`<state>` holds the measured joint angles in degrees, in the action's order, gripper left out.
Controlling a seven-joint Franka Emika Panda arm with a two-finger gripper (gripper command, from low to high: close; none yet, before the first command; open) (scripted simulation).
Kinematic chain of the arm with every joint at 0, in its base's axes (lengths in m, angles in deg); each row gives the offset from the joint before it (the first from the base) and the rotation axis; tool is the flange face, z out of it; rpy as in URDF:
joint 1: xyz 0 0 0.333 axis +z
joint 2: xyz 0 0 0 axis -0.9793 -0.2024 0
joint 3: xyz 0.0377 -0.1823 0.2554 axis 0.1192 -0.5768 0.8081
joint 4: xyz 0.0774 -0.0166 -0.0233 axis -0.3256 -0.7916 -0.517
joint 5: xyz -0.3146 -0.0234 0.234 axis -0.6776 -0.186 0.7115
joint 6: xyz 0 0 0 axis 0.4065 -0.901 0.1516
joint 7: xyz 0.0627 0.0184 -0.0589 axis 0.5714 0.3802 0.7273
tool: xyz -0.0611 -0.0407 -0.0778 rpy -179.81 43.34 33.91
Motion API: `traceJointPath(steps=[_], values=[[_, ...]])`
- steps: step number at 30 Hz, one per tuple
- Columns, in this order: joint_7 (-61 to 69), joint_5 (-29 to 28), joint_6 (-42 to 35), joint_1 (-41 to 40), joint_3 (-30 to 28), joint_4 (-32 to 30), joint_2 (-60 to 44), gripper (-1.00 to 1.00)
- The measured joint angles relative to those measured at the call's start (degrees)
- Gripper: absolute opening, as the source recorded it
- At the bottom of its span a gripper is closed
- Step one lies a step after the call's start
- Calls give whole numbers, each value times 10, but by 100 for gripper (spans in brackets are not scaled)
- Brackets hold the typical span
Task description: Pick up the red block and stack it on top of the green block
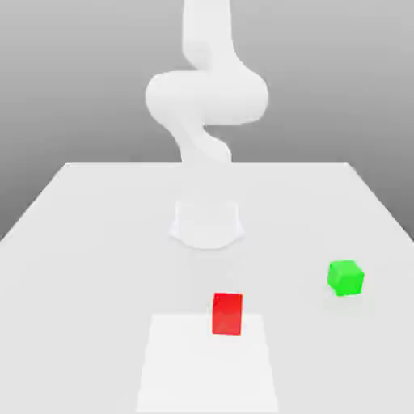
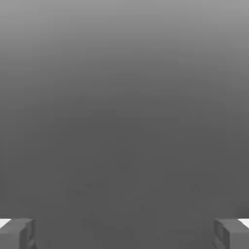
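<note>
The red block (image 1: 227, 314) stands on the white table (image 1: 81, 242) near its front, about on the table's midline. The green block (image 1: 346, 277) sits on the table toward the exterior view's right, a little farther back than the red one and turned at an angle. The two blocks are well apart. In the hand view my gripper (image 2: 124, 234) is open, its two grey fingertips (image 2: 17, 233) standing wide apart with nothing between them, against a plain grey background.
The white arm (image 1: 206, 97) rises from its round base (image 1: 207, 222) at the middle of the table, behind the blocks. A paler rectangular patch (image 1: 206, 372) lies at the table's front, under the red block's near side.
</note>
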<state>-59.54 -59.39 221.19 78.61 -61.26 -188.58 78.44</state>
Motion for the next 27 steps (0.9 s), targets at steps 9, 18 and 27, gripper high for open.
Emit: traceJointPath(steps=[9,18,27], values=[[-32,18,122,9,18,-161,-152,0],[-88,8,293,11,47,-316,-375,0],[-124,-36,412,35,15,-309,-517,-100]])
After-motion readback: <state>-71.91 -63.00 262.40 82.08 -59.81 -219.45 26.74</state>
